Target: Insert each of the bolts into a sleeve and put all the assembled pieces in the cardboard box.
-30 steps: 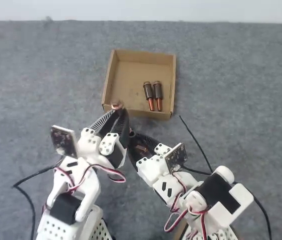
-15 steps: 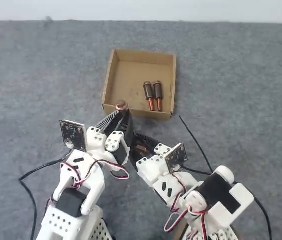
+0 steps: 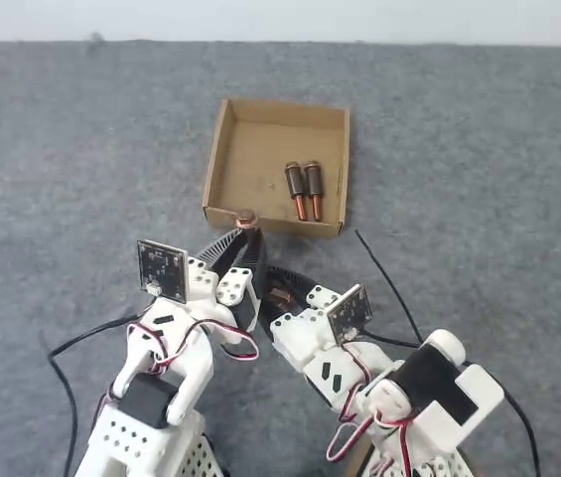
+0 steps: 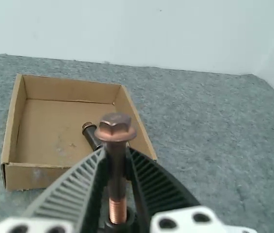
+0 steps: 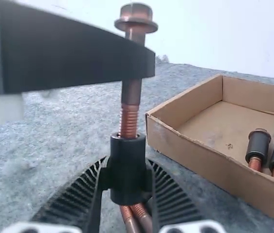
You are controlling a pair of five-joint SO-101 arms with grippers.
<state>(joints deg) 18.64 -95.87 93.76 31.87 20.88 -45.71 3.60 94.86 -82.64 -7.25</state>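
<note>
My left gripper point(image 3: 244, 235) is shut on a copper bolt point(image 3: 245, 217), held upright with its hex head point(image 4: 116, 128) above the fingertips. The bolt's threaded end point(image 5: 128, 121) enters the top of a black sleeve point(image 5: 127, 165), which my right gripper point(image 3: 278, 288) is shut on, just in front of the cardboard box point(image 3: 260, 144). Two assembled pieces point(image 3: 304, 191) lie side by side in the box's right half, also seen in the right wrist view as dark sleeves with copper ends point(image 5: 258, 145).
The grey carpet spreads open all around the box. A black cable point(image 3: 384, 273) trails to the right of the arms, another cable point(image 3: 71, 348) to the left. The box's near wall point(image 5: 200, 155) stands close behind the held parts.
The left arm has moved down, lowering the bolt's end into the sleeve. The right arm has kept still.
</note>
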